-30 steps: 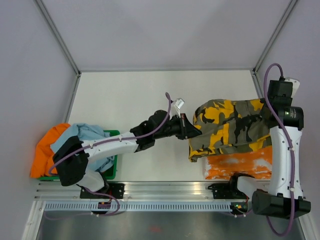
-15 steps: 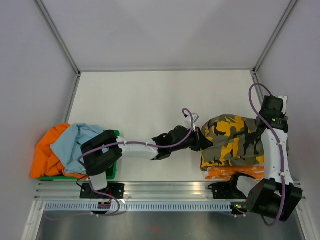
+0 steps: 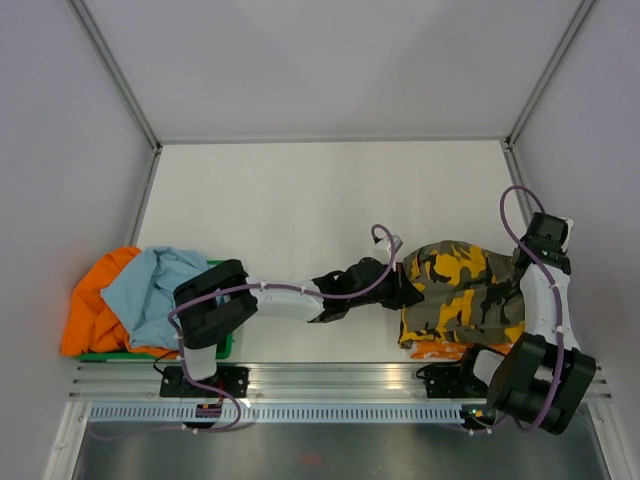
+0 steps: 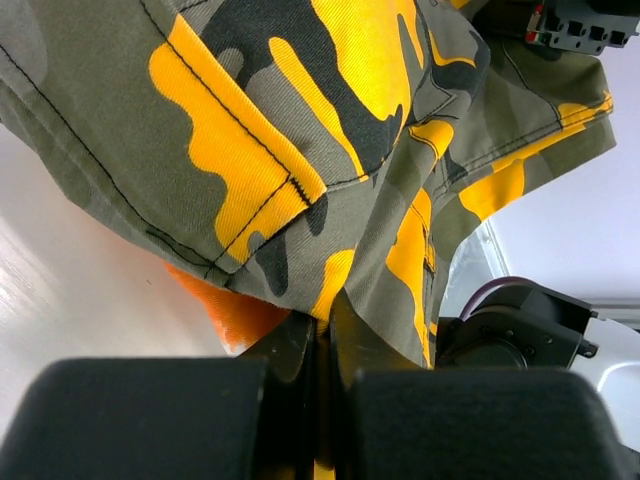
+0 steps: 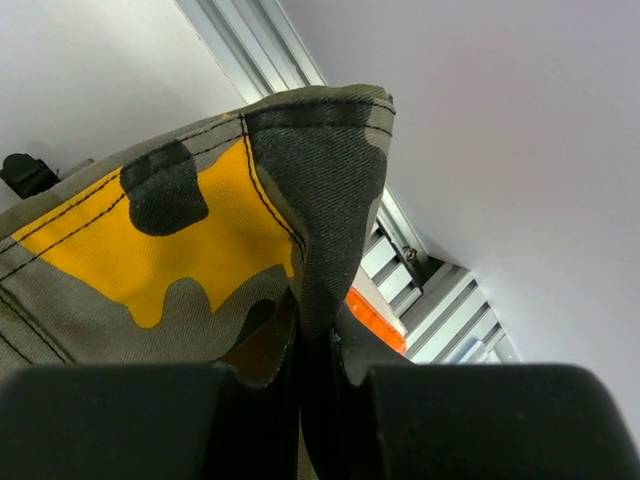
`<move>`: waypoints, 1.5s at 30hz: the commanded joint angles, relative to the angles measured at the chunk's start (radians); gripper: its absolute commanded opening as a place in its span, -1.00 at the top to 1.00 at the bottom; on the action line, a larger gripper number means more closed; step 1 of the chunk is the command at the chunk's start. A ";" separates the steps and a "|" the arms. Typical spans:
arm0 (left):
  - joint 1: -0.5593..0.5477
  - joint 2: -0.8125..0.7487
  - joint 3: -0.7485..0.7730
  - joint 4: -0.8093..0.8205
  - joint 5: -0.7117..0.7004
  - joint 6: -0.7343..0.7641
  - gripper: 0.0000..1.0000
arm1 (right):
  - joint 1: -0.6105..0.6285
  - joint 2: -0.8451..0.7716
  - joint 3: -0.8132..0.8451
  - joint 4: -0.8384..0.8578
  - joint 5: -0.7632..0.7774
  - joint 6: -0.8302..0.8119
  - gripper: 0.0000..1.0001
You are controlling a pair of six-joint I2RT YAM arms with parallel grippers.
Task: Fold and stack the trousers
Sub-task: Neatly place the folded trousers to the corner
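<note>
White table (image 3: 300, 200): green bin (image 3: 224, 345) at near-left edge, holding orange cloth (image 3: 85, 315), light-blue cloth (image 3: 150, 290). Folded orange garment (image 3: 440, 351) near-right, under trousers (image 3: 465, 290).

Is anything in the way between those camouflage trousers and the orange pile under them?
Nothing visible. The trousers lie right over the orange garment, with no other object between them. The left gripper and right gripper each pinch the cloth's edge.
</note>
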 commanded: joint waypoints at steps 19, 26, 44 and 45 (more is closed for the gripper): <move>0.033 -0.339 0.185 -0.356 -0.081 0.357 -0.56 | -0.004 0.026 0.320 -0.003 -0.253 0.309 0.31; 0.033 -0.158 0.250 -0.269 0.020 0.178 0.53 | 0.010 -0.008 0.191 0.082 -0.364 0.424 1.00; 0.053 0.267 0.218 -0.172 0.198 -0.213 0.95 | 0.010 -0.082 -0.155 0.260 -0.179 0.634 1.00; 0.053 0.238 0.208 -0.160 0.197 -0.200 0.95 | 0.010 -0.073 -0.139 0.255 -0.171 0.639 1.00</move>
